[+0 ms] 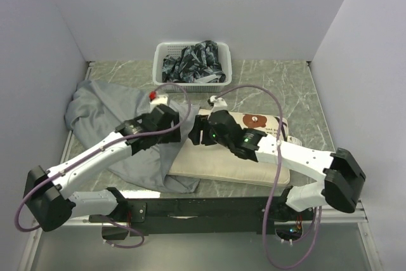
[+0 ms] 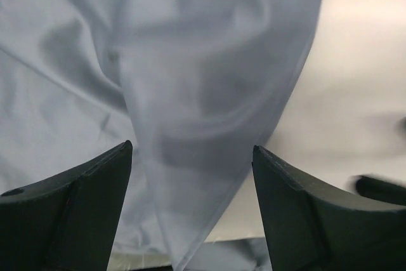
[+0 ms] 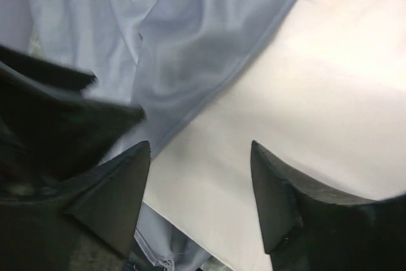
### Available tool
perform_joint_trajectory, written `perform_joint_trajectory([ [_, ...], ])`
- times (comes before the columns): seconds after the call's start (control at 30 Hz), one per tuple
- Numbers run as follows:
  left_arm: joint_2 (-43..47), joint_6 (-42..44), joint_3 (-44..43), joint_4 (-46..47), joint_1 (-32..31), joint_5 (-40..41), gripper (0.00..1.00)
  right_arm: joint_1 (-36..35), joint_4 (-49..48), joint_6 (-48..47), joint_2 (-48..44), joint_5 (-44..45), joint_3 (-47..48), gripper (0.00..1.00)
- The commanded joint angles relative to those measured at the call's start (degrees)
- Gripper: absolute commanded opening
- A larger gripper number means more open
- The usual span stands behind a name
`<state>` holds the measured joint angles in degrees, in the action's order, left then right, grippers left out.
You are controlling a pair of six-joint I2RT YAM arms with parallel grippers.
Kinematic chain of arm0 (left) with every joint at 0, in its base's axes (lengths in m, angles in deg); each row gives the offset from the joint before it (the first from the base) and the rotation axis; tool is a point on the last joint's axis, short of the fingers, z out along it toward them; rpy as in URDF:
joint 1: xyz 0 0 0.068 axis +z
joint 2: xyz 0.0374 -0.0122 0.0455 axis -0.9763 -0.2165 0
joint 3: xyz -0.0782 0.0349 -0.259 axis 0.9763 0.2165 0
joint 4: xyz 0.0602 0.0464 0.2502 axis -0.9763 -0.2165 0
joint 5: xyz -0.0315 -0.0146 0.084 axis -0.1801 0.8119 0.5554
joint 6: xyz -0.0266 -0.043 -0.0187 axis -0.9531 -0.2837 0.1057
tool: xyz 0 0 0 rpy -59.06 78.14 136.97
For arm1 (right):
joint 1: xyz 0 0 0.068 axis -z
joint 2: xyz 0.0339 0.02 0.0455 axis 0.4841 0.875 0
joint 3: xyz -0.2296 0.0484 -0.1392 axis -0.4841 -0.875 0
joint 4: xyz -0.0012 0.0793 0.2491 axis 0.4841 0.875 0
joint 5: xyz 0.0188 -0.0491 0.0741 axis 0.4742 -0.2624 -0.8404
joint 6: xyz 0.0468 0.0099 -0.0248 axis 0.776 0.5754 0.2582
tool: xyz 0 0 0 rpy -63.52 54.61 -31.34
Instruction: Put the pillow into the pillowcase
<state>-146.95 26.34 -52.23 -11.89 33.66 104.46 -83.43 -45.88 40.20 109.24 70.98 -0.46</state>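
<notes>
Wrinkly grey pillowcase (image 1: 120,125) drapes over, and hides, one end of the smooth cream pillow (image 1: 235,163). Jaws apart, nothing clamped: left gripper (image 2: 191,150), right gripper (image 3: 200,147).

The marble table (image 1: 279,87) bears a pillowcase (image 1: 101,109), pillow (image 1: 222,164) and basket (image 1: 190,84).

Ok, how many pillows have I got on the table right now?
1. The pillow lies centre-right, the pillowcase draped over one end. The basket at the back shows only dark patterned cloth; anything beneath is hidden.
</notes>
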Motion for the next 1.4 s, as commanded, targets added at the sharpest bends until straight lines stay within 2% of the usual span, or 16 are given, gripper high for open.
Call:
perform_joint_trajectory([
  [0.0,-1.5,-1.3,2.92,1.87,-3.88,-1.11,0.81,0.25,5.68,1.02,-4.21,6.74,-1.7,0.75],
  [0.2,-5.2,-4.02,5.37,-0.15,-8.02,4.51,0.73,0.08,3.68,-1.52,-6.94,0.79,-7.76,0.94],
  [0.33,-6.87,-4.29,5.38,0.29,-9.6,5.05,0.63,-1.94,1.56,-3.19,-4.31,-0.73,-8.92,0.98],
  [0.4,-7.92,-4.37,4.59,-0.85,-10.22,6.1,0.51,-2.73,1.3,-3.29,-1.42,-0.64,-8.3,0.98],
  [0.47,-8.63,-3.85,2.4,-2.69,-10.57,7.94,0.22,-3.09,1.04,-2.67,0.52,-0.38,-7.95,0.93],
  [0.53,-8.72,-3.76,-0.76,-6.73,-11.01,9.52,0.03,-2.65,0.51,-2.23,2.98,-0.21,-7.77,0.76],
  [0.57,-8.46,-3.15,-1.82,-7.61,-11.01,9.7,0.01,-2.48,0.25,-2.06,3.6,-0.03,-7.6,0.69],
  [0.6,-7.33,-2.8,-2.7,-8.49,-11.18,9.01,0.01,-2.3,0.07,-1.97,4.74,-0.03,-7.34,0.54],
  [0.67,-5.65,-1.05,-4.81,-8.07,-11.19,4.82,0.01,-1.08,-0.02,-1.7,5.62,-0.55,-6.9,0.41],
  [0.7,-3.73,-0.43,-5.95,-7.54,-11.27,3.04,0.01,-0.63,-0.28,-1.62,6.24,-0.55,-6.55,0.25],
  [0.8,-0.47,2.03,-8.5,-5.17,-11.36,-4.76,0.01,1.39,-0.46,-1.27,6.77,-1.51,-5.41,0.07],
  [0.9,0.07,2.92,-13.32,-5.33,-12.15,-8.39,0.01,3.41,-0.72,-0.91,6.77,-2.57,-4.26,0.01],
  [1.1,-0.8,2.57,-15.89,3.0,-12.59,-15.51,0.01,3.59,-2.3,1.19,7.39,-5.11,-1.01,0.0],
  [1.23,-5.99,-0.58,-15.1,5.73,-12.24,-10.97,0.01,2.62,-1.26,3.04,4.59,-2.15,-0.65,0.0],
  [1.33,-6.62,-2.61,-11.86,9.15,-11.1,-10.68,0.01,4.73,0.59,5.15,-2.59,2.68,-6.78,0.17],
  [1.37,-6.09,-3.05,-9.59,11.6,-10.75,-10.77,0.01,5.6,2.16,5.59,-4.81,3.39,-8.02,0.34],
])
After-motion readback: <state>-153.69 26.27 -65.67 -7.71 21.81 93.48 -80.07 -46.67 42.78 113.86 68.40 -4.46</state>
